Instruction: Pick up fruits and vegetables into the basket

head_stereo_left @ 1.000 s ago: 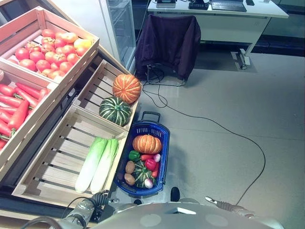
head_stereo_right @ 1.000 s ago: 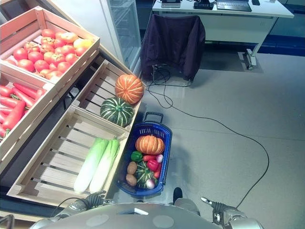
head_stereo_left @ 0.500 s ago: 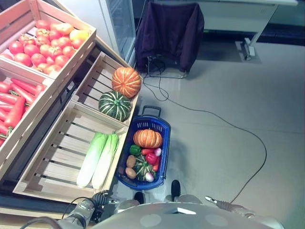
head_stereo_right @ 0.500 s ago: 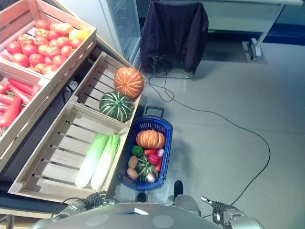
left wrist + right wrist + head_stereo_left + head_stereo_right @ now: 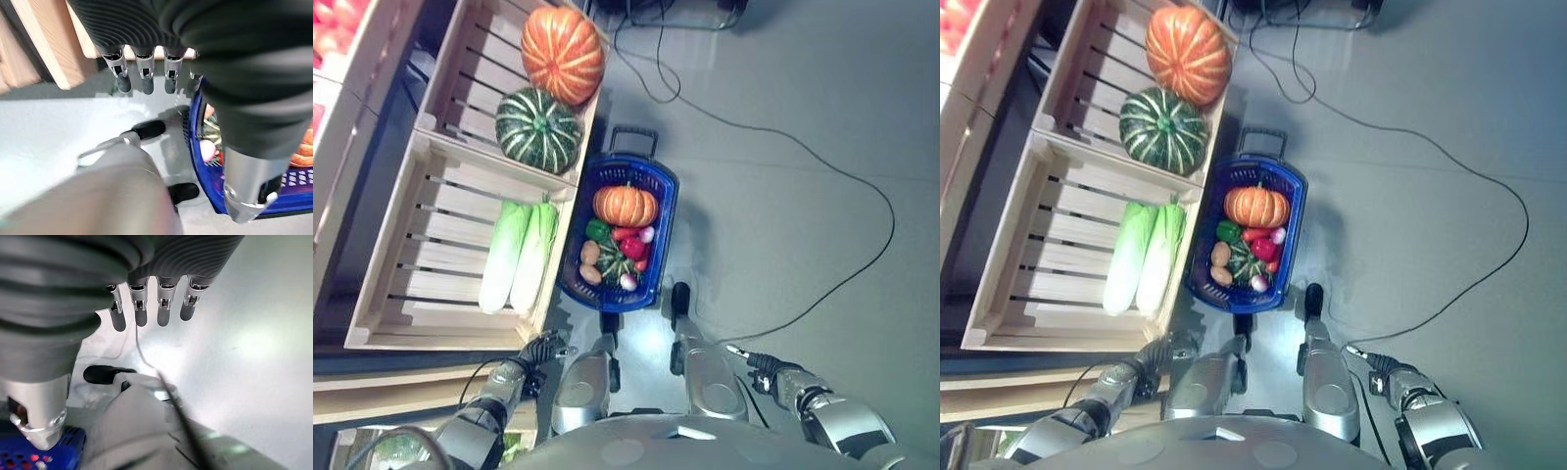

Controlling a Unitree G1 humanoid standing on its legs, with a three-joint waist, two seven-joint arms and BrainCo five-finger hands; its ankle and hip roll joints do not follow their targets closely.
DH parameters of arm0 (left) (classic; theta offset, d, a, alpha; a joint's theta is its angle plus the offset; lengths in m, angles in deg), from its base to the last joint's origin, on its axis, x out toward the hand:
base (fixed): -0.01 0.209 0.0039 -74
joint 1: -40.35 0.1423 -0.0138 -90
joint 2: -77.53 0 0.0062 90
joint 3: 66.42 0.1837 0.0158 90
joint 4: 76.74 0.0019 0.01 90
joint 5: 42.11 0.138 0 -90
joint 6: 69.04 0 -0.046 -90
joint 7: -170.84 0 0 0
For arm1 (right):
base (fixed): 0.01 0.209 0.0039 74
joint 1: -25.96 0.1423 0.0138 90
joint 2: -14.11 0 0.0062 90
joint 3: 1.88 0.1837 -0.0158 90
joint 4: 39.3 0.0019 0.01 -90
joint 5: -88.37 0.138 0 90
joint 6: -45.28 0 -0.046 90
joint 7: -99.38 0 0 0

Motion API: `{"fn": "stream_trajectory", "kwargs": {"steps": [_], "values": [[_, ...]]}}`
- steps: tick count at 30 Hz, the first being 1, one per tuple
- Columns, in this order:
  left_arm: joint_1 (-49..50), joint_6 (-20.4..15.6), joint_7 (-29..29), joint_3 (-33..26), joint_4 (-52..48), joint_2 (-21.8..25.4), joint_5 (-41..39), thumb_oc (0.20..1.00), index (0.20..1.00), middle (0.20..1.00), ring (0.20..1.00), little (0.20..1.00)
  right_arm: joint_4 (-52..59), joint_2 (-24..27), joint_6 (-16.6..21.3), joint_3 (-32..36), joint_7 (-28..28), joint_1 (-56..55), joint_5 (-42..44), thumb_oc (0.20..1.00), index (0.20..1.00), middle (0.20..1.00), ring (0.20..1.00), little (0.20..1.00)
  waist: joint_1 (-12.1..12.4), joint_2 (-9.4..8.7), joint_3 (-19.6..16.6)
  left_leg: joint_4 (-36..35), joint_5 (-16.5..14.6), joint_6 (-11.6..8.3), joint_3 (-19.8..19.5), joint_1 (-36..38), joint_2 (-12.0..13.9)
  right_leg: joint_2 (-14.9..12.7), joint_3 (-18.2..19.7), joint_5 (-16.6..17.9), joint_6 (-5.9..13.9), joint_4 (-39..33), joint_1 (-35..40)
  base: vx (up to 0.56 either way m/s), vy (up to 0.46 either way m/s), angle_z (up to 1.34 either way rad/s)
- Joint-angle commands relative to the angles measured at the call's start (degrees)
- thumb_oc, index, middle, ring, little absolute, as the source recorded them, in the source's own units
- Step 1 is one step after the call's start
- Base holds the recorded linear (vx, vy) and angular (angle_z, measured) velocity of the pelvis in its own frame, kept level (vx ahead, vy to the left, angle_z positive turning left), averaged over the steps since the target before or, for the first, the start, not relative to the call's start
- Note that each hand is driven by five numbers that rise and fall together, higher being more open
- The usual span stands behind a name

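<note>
- Nearest me, the left hand point(image 5: 540, 350) hung low beside the front corner of the wooden stand, its fingers point(image 5: 143, 73) straight and relaxed, holding nothing.
- The right hand point(image 5: 759, 367) hung on the other side over bare grey floor point(image 5: 803, 245), its fingers point(image 5: 164, 308) likewise straight and empty.
- Just ahead, the blue basket point(image 5: 664, 220) stood on the floor, touching or just beside the stand's right edge, its dark handle point(image 5: 633, 133) at the far end.
- Inside the basket I saw a small orange pumpkin point(image 5: 626, 206) at the far end; nearer lay a green pepper point(image 5: 597, 230), a red pepper point(image 5: 633, 247), a small striped green squash point(image 5: 612, 265), two brown potatoes point(image 5: 590, 253) and a couple of pinkish-white pieces I could not identify.
- To the basket's left, the near crate point(image 5: 440, 196) of pale slatted wood held two napa cabbages point(image 5: 519, 257) side by side at its right end, leafy ends pointing away from me.
- The next crate point(image 5: 460, 69) beyond it held a dark green striped pumpkin point(image 5: 538, 129) and, further back, a large orange pumpkin point(image 5: 563, 54), both at its right end.
- At the far left, a higher tier of the stand showed something red point(image 5: 337, 12), too cropped to name.
- The floor was smooth, grey and slightly glossy; a thin black cable point(image 5: 842, 176) curved across it on the right, running to the far edge.
</note>
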Motion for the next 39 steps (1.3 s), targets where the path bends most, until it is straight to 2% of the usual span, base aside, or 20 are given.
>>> {"fn": "stream_trajectory", "kwargs": {"steps": [1, 5, 9, 12, 21, 24, 27, 29, 30, 31, 32, 33, 39], "values": [[-3.6, -2.8, -0.1, 0.3, -0.2, 0.7, -5.4, 1.0, 1.0, 1.0, 1.0, 1.0, -0.4, 1.1, -0.6, -3.0, -0.7, 1.4, 1.5, 1.0, 1.0, 1.0, 1.0, 1.0, 0.2, -0.77, 1.7, 0.1, -0.2, -0.21, -2.2, -6.0, -1.7, -0.1, 1.6, -5.8, 4.54, 0.5, 2.2, -0.08, 0.043, 0.03], [-7.5, -5.0, -1.6, 0.5, -4.1, 2.2, -10.6, 1.0, 1.0, 1.0, 1.0, 1.0, 0.2, 2.1, -0.9, -3.1, -1.7, 3.7, 4.1, 1.0, 1.0, 1.0, 1.0, 1.0, 0.5, -0.31, 4.3, 0.1, 0.9, -0.08, -2.1, -7.5, -2.1, -0.2, 1.4, -6.7, 3.95, 4.9, -1.2, -0.08, 0.027, 0.01], [-10.0, -6.6, -1.5, 1.2, -7.8, 2.9, -14.1, 1.0, 1.0, 1.0, 1.0, 1.0, 0.7, 2.8, -0.8, -2.8, -2.2, 4.6, 4.7, 1.0, 1.0, 1.0, 1.0, 1.0, 0.4, 0.1, 6.6, 4.2, 0.5, 0.13, -2.3, -10.8, -2.7, -0.1, 2.0, -7.8, 3.38, 9.4, -4.4, -0.07, 0.006, 0.08], [-12.6, -9.4, -0.9, 2.2, -13.2, 4.6, -17.4, 1.0, 1.0, 1.0, 1.0, 1.0, 0.6, 3.2, -0.4, -3.0, -2.8, 6.0, 6.0, 1.0, 1.0, 1.0, 1.0, 1.0, 0.3, 0.47, 8.4, 8.3, -0.4, 0.46, -2.3, -14.1, -3.4, -0.2, 2.4, -8.4, 3.25, 12.8, -7.6, -0.09, -0.02, 0.19], [-16.2, -16.2, 5.9, 2.6, -25.4, 8.0, -19.4, 1.0, 1.0, 1.0, 1.0, 1.0, 1.7, 4.3, -0.4, -2.7, -4.1, 7.9, 7.6, 1.0, 1.0, 1.0, 1.0, 1.0, 0.3, 0.28, 8.5, 17.8, -2.4, 0.85, -1.8, -23.7, -4.2, -0.2, 3.3, -9.4, 3.24, 20.3, -16.8, -0.03, -0.005, 0.03], [-17.9, -18.5, 11.6, 2.1, -29.5, 9.4, -17.0, 1.0, 1.0, 1.0, 1.0, 1.0, 1.7, 4.4, -0.1, -2.6, -4.3, 8.2, 8.0, 1.0, 1.0, 1.0, 1.0, 1.0, 0.4, 0.24, 8.5, 19.2, -2.5, 1.0, -1.9, -26.2, -4.2, 0.2, 3.7, -9.7, 3.09, 21.9, -19.3, -0.02, -0.019, 0.01], [-20.0, -20.9, 24.4, 0.0, -32.2, 10.8, -10.6, 1.0, 1.0, 1.0, 1.0, 1.0, 1.2, 4.3, 0.6, -2.9, -4.0, 8.6, 8.9, 1.0, 1.0, 1.0, 1.0, 1.0, 0.4, 0.05, 8.5, 20.3, -2.8, 1.2, -2.0, -28.1, -4.3, 0.8, 4.0, -10.0, 2.7, 23.1, -21.4, -0.01, -0.025, 0.03], [-20.6, -21.0, 29.4, -1.1, -32.6, 10.9, -7.5, 1.0, 1.0, 1.0, 1.0, 1.0, 1.3, 3.9, 1.0, -3.0, -4.3, 8.1, 9.1, 1.0, 1.0, 1.0, 1.0, 1.0, 0.4, -0.12, 8.5, 21.4, -3.4, 1.25, -2.1, -28.6, -4.4, 1.0, 4.3, -10.7, 2.54, 24.1, -21.9, 0.01, -0.038, 0.05], [-21.2, -20.7, 33.8, -2.5, -32.4, 11.3, -4.2, 1.0, 1.0, 1.0, 1.0, 1.0, 1.3, 3.7, 1.4, -2.9, -4.3, 7.6, 9.2, 1.0, 1.0, 1.0, 1.0, 1.0, 0.3, -0.26, 8.5, 22.3, -3.7, 1.26, -2.3, -29.1, -4.5, 1.0, 4.4, -11.0, 2.4, 24.6, -22.3, 0.01, -0.037, 0.04], [-21.5, -20.4, 35.5, -2.9, -32.3, 11.4, -2.8, 1.0, 1.0, 1.0, 1.0, 1.0, 1.3, 3.7, 1.4, -2.8, -4.3, 7.6, 9.2, 1.0, 1.0, 1.0, 1.0, 1.0, 0.3, -0.29, 8.5, 22.3, -3.5, 1.25, -2.4, -29.4, -4.5, 1.1, 4.4, -10.7, 2.37, 24.5, -22.5, 0.03, -0.051, 0.0], [-22.2, -18.9, 41.4, -4.2, -31.8, 11.7, 1.7, 1.0, 1.0, 1.0, 1.0, 1.0, 1.4, 3.4, 1.6, -2.8, -4.2, 7.1, 9.4, 1.0, 1.0, 1.0, 1.0, 1.0, 0.3, -0.53, 8.5, 23.7, -4.2, 1.22, -2.6, -29.8, -4.6, 1.2, 4.6, -11.4, 2.18, 25.7, -22.9, 0.04, -0.041, 0.01], [-22.6, -17.6, 44.6, -4.9, -31.3, 11.9, 3.9, 1.0, 1.0, 1.0, 1.0, 1.0, 1.4, 3.2, 1.6, -2.9, -4.2, 7.1, 9.4, 1.0, 1.0, 1.0, 1.0, 1.0, 0.2, -0.67, 8.5, 24.1, -4.4, 1.18, -2.7, -30.0, -4.6, 1.3, 4.8, -11.6, 2.09, 26.0, -23.1, 0.05, -0.042, 0.03], [-25.3, -13.3, 57.4, -7.1, -25.0, 14.3, 11.7, 1.0, 1.0, 1.0, 1.0, 1.0, 1.6, 3.3, 1.7, -3.8, -3.6, 7.3, 9.5, 1.0, 1.0, 1.0, 1.0, 1.0, -0.4, -1.49, 8.5, 25.4, -4.3, 0.88, -2.4, -31.2, -4.1, 1.7, 5.1, -11.7, 1.66, 26.7, -24.2, 0.02, -0.002, 0.02]]}}
